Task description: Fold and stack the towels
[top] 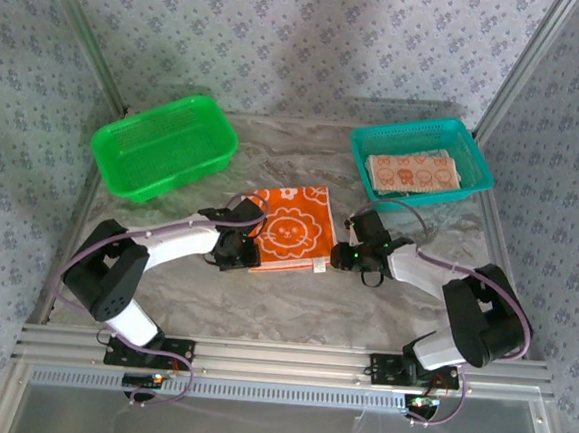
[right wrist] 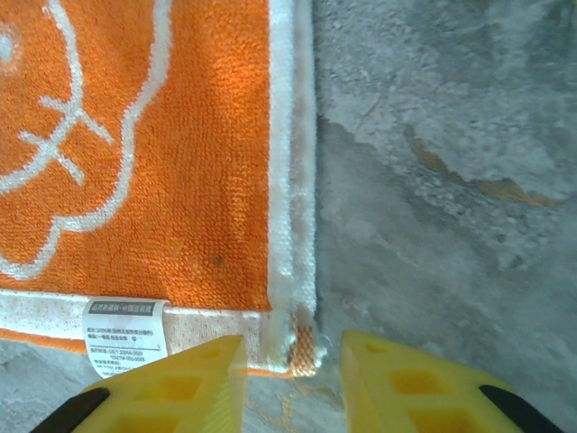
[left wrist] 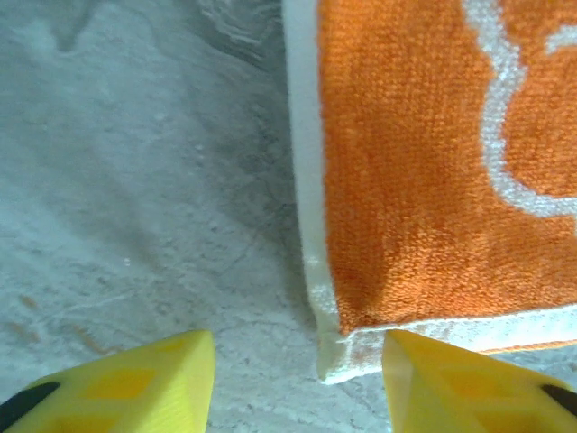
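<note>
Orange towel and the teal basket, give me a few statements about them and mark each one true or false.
The orange towel lies flat on the table, outside the teal basket. True.
The folded cream towel lies on the bare table. False: it sits in the teal basket.
The left fingers are clamped on the orange towel. False: they stand apart near its corner.
A white label sits at the orange towel's edge. True.
</note>
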Robot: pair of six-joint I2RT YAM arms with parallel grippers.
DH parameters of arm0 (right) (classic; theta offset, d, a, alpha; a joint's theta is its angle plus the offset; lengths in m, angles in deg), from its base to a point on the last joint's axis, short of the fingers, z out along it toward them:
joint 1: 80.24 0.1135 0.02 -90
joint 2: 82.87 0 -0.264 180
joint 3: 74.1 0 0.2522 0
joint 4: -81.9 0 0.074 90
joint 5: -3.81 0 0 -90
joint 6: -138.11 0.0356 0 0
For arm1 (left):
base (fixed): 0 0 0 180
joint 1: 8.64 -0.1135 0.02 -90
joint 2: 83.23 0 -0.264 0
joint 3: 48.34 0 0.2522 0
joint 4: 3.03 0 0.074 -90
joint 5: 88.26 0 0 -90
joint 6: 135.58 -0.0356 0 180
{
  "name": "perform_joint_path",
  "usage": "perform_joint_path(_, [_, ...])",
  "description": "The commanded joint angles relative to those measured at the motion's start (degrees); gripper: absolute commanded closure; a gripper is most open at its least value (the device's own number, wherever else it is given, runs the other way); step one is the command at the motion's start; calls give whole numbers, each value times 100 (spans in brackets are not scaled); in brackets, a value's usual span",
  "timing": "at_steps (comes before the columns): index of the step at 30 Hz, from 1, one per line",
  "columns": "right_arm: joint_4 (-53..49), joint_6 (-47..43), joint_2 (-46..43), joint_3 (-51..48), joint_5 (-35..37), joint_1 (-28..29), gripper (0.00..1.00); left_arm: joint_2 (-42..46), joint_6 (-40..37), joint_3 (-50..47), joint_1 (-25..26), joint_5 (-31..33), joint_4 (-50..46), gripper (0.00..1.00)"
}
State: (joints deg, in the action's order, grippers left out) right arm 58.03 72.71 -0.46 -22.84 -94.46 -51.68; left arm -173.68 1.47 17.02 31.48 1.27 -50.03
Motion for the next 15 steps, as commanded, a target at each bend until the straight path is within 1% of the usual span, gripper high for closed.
perform_joint_path(1, [-489, -303, -278, 437, 279, 32, 61, 196, -327, 460, -92, 249, -522, 47])
perform_joint_path(3, [-553, -427, -242, 648, 316, 43, 61, 164, -474, 674, -216, 224, -526, 47])
perform_joint_path(4, [-560, -492, -182, 745, 318, 49, 62, 120, -553, 787, -279, 195, -533, 50])
perform_joint_path(6, [-536, -623, 12, 954, 255, 53, 73, -47, -638, 1012, -387, 122, -514, 60])
perform_joint_path(7, [-514, -678, 167, 1066, 215, 61, 75, -171, -692, 1139, -415, 58, -465, 65])
perform_joint_path(8, [-498, -741, 316, 1183, 174, 73, 79, -295, -735, 1255, -430, 45, -427, 71])
perform_joint_path(9, [-472, -795, 454, 1273, 131, 92, 84, -426, -750, 1361, -430, 26, -409, 76])
perform_joint_path(10, [-447, -837, 607, 1381, 108, 127, 86, -594, -765, 1474, -440, -29, -387, 81])
perform_joint_path(13, [-403, -913, 1043, 1612, 29, 196, 88, -1000, -760, 1650, -442, -188, -268, 87])
perform_joint_path(15, [-354, -902, 1262, 1643, 0, 238, 88, -1192, -744, 1670, -439, -215, -251, 90])
